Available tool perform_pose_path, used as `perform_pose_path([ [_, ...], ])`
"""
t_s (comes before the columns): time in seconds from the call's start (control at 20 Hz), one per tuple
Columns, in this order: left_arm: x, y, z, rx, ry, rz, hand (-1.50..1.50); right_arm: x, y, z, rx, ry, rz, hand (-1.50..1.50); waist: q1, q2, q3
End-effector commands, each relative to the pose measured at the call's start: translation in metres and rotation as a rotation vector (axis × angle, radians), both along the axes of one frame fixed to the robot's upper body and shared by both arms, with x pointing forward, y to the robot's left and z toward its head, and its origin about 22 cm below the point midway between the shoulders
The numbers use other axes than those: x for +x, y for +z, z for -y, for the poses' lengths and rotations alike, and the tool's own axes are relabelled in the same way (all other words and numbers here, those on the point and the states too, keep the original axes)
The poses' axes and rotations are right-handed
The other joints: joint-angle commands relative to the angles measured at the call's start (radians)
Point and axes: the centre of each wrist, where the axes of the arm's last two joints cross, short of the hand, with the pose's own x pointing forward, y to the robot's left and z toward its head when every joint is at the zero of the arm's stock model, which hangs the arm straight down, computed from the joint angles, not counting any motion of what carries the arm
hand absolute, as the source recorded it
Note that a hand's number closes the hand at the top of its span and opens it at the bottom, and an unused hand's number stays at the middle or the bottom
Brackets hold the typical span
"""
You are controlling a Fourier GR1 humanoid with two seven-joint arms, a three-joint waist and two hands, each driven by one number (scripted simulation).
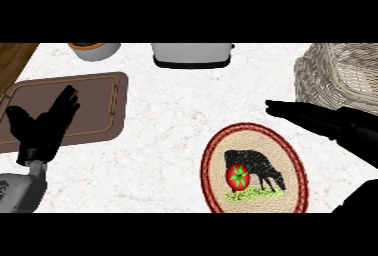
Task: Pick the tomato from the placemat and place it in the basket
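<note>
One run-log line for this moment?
tomato: on placemat | right hand: open, beside placemat | left hand: resting | basket: no tomato seen

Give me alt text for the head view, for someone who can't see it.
A tomato lies on an oval placemat on a white counter, with the open right hand off to its right, near a wicker basket. The open left hand rests at the left edge over a brown board.

**White speckled surface, wood at the corner**

A pale, marbled surface [170, 125] fills the view. A brown cutting board [96, 95] lies at the left, a strip of wood [15, 55] shows top left, and a grey appliance [193, 54] sits at the far edge beside a white cup [96, 50].
</note>
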Motion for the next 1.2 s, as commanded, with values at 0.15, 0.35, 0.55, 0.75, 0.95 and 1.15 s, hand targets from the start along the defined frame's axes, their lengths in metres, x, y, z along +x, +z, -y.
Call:
perform_pose_path([
  [0.15, 0.005, -0.006, -0.01, -0.011, -0.006, -0.001, 0.0, -0.015, -0.06, -0.033, 0.077, -0.011, 0.045, -1.5, 0.001, 0.001, 0.0],
  [0.35, -0.002, -0.004, -0.017, -0.001, -0.002, 0.006, 0.0, -0.003, -0.107, -0.026, 0.127, -0.016, 0.038, -1.5, 0.003, 0.001, 0.0],
  [0.55, 0.013, 0.004, -0.008, -0.005, -0.01, -0.022, 0.0, 0.017, -0.129, -0.045, 0.184, -0.034, 0.003, -1.5, 0.001, 0.0, -0.001],
  [0.75, 0.013, 0.014, 0.003, -0.007, -0.003, -0.006, 0.0, 0.024, -0.157, -0.074, 0.059, -0.019, -0.001, -1.5, 0.004, 0.0, -0.001],
  [0.95, 0.021, 0.01, -0.007, 0.004, -0.018, -0.012, 0.0, 0.017, -0.185, -0.063, -0.003, -0.014, -0.047, -1.5, 0.0, 0.0, -0.001],
  [1.15, 0.003, 0.009, -0.009, 0.018, -0.017, 0.005, 0.0, 0.026, -0.18, -0.049, -0.056, -0.027, -0.043, -1.5, 0.002, -0.001, -0.001],
])
